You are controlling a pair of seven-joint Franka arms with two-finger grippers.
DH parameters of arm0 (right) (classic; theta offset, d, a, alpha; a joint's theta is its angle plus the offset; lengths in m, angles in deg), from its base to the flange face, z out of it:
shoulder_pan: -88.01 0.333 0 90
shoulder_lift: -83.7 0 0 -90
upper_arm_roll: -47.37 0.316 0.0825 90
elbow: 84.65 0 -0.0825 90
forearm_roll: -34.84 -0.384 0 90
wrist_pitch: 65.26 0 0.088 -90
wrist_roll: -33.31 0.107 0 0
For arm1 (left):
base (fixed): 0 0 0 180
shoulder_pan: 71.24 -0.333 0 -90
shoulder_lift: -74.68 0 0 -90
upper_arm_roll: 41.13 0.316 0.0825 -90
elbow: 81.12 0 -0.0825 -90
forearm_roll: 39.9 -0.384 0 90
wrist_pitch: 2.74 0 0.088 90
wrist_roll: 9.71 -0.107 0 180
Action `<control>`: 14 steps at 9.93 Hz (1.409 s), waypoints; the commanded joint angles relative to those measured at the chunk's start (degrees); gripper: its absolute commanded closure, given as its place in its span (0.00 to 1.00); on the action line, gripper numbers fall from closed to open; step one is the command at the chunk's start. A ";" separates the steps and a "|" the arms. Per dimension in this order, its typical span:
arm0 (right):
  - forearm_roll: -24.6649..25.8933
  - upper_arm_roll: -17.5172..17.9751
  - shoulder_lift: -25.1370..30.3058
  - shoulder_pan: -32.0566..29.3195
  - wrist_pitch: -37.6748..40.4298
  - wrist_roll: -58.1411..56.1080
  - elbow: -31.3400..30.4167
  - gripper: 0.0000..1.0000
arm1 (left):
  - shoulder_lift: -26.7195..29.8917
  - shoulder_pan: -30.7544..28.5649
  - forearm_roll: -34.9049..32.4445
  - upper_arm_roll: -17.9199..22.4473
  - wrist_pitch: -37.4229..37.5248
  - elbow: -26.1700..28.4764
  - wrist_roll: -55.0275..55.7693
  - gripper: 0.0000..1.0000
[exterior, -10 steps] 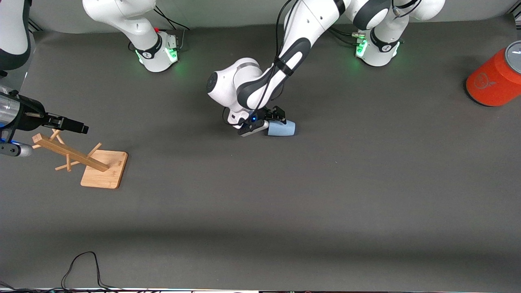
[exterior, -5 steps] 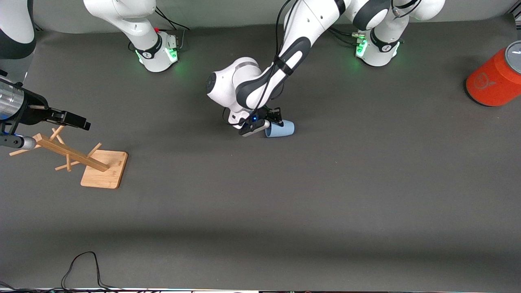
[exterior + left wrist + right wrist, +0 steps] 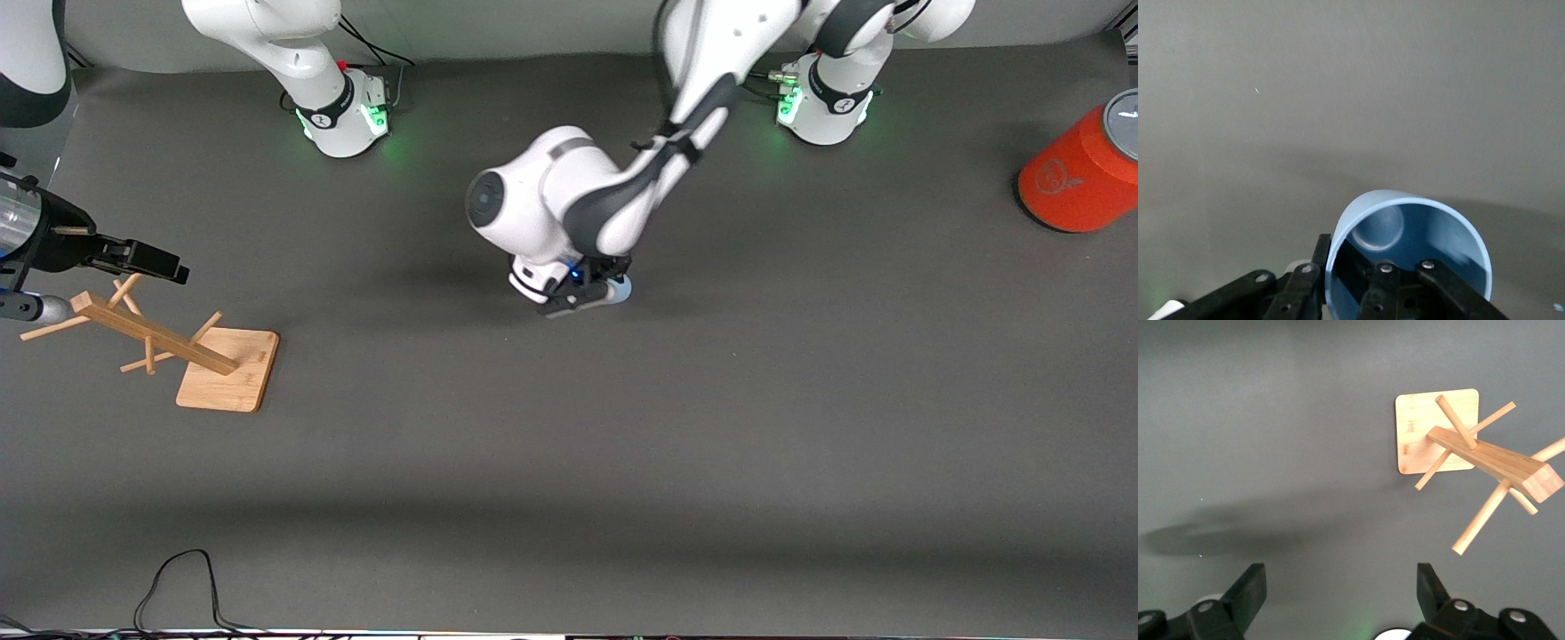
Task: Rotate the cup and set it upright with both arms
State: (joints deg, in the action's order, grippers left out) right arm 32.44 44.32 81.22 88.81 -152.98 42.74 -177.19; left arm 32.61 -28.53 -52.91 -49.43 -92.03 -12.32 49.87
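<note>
The left arm point(image 3: 613, 191) has swung over mid-table and tipped the cup point(image 3: 620, 289) up from lying sideways, so uprighting looks nearly done. The left gripper point(image 3: 1358, 283) pinches the rim, one finger inside, seen only from the left wrist. The right gripper point(image 3: 1341, 593), fingers wide, waits above the wooden rack point(image 3: 169, 342).

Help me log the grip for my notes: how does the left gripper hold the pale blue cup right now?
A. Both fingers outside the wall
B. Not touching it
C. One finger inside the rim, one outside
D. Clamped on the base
C: in the left wrist view the left gripper pinches the cup wall at its rim, one finger inside and one outside.
</note>
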 commanded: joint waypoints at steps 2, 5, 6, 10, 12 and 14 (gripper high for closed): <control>0.82 2.96 1.51 -2.12 -0.88 -0.90 -1.15 0.00 | 21.52 -7.71 8.87 -0.40 -19.18 29.00 -3.68 1.00; 0.82 2.70 1.51 -1.51 -0.87 -0.73 -0.98 0.00 | 27.65 -11.23 15.44 -0.31 -30.32 42.45 -3.85 1.00; 1.69 2.79 1.51 -1.51 -0.87 -0.81 -0.89 0.00 | 28.18 -12.03 18.26 -0.31 -33.99 46.29 -3.85 1.00; 1.88 2.88 1.60 -1.42 -2.45 -1.69 -0.80 0.00 | 29.33 -8.45 23.19 -0.84 -53.51 58.98 1.39 1.00; 1.70 2.97 1.34 -1.33 -3.51 -1.69 -0.45 0.00 | 28.97 -8.08 23.38 -0.84 -54.77 58.90 3.00 1.00; 1.61 2.97 0.99 -1.33 -3.77 -1.69 -0.36 0.00 | 27.22 -5.89 23.56 -0.84 -56.69 58.73 5.79 0.98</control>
State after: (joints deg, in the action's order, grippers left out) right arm 33.56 47.16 81.56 87.46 -156.03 42.24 -177.10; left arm 59.12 -36.43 -30.23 -50.79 -146.77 45.09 53.03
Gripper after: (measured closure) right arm 0.000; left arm 0.912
